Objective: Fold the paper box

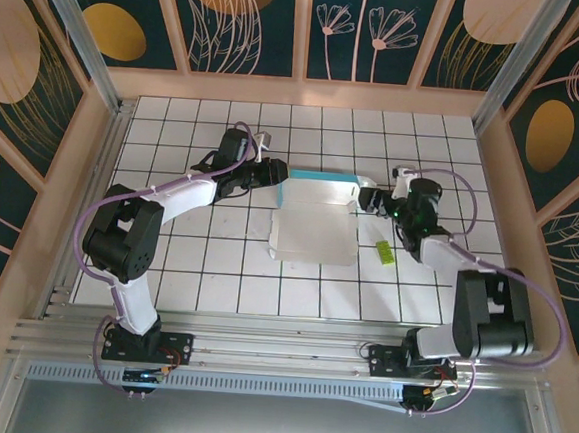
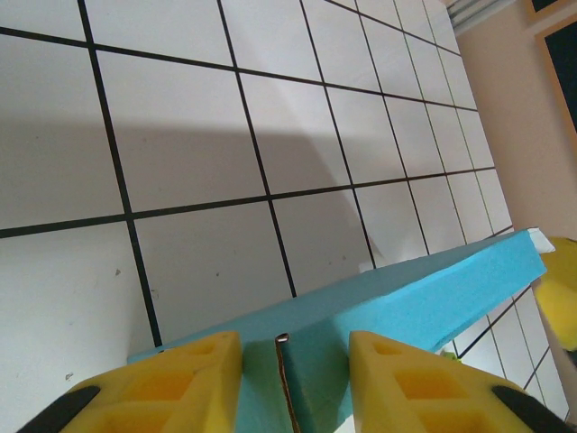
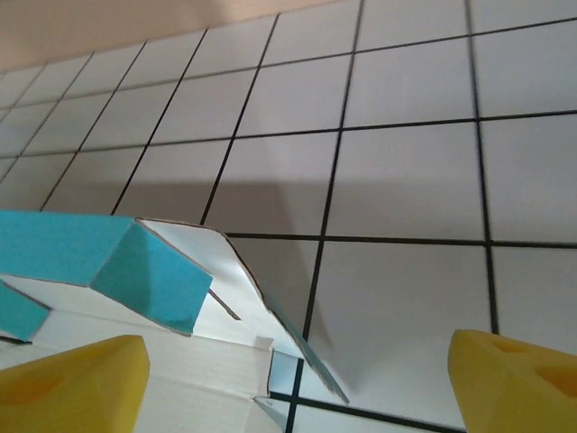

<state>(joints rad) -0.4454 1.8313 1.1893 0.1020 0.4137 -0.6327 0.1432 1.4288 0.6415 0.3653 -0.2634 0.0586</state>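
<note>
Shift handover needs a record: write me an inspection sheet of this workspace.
Surface: white tiled table, black grid lines.
Job's things: box lies open, white inside up, blue far wall raised.
Clutter: yellow-green piece right of the box.
Grippers: left gripper partly open astride the blue wall's end; right gripper open wide at the box's right corner.
Cables: purple cables loop along both arms.
Surroundings: wood-framed patterned walls; metal rail at the near edge.
</note>
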